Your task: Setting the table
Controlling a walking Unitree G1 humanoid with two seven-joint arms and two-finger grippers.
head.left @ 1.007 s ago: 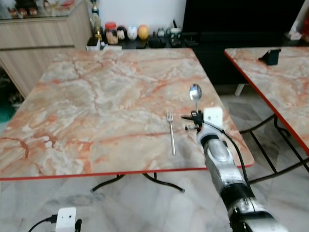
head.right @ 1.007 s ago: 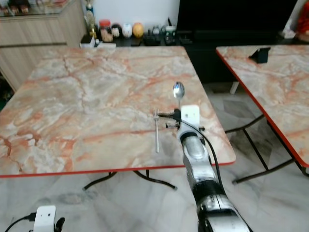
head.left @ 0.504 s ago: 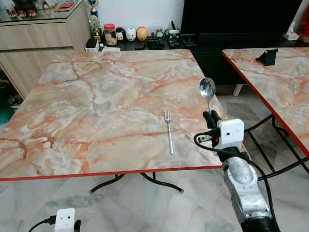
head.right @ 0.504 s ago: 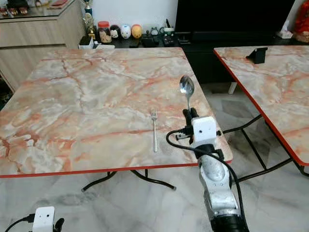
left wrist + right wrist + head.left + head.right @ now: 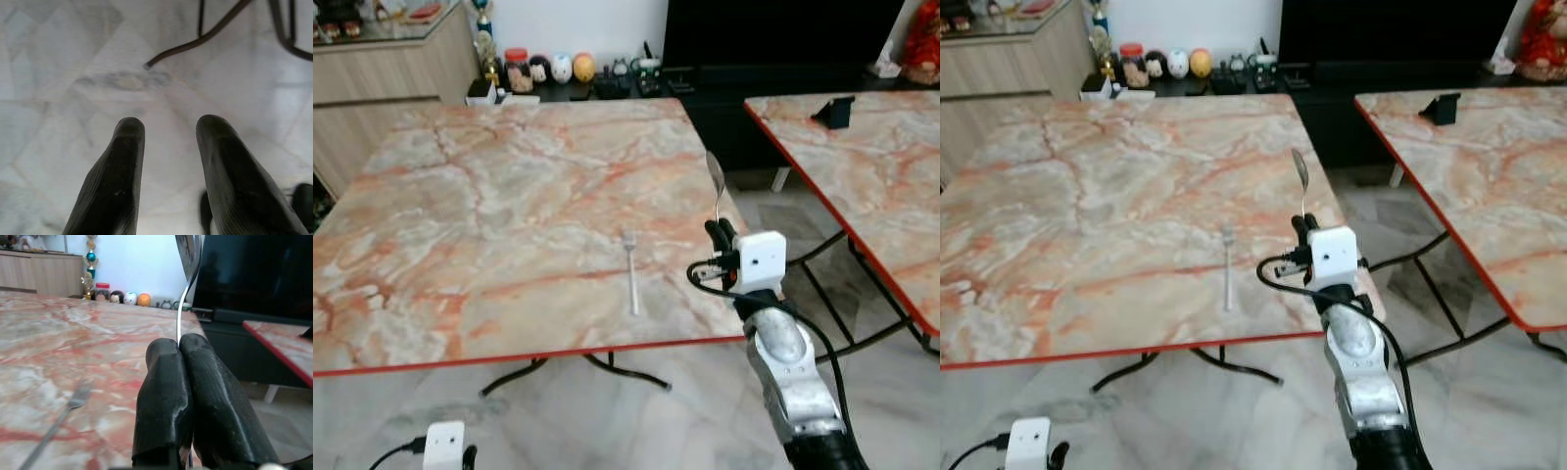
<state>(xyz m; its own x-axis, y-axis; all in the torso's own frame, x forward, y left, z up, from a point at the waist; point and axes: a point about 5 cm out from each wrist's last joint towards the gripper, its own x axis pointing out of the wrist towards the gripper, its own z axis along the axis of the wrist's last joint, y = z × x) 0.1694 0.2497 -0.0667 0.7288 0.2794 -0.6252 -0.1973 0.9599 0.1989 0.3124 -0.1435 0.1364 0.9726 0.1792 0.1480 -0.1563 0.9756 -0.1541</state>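
My right gripper [image 5: 720,229] is shut on the handle of a metal spoon [image 5: 715,180] and holds it upright, bowl on top, over the near right corner of the marble table [image 5: 460,206]. The wrist view shows the spoon [image 5: 187,264] rising from between the closed fingers [image 5: 164,382]. A fork [image 5: 631,267] lies flat on the table to the left of that gripper, tines pointing away from me; it is the fork [image 5: 58,418] seen low in the wrist view. My left gripper [image 5: 168,128] hangs open above the floor.
A second marble table [image 5: 862,166] stands to the right across a gap of floor, with a dark phone stand [image 5: 835,111] on it. Behind the main table a low black shelf carries jars and figurines [image 5: 543,69]. A wooden cabinet [image 5: 382,88] is at back left.
The right gripper with the spoon drew back from over the table toward its near right edge, and the spoon turned edge-on. The camera shifted too. The fork stayed put.
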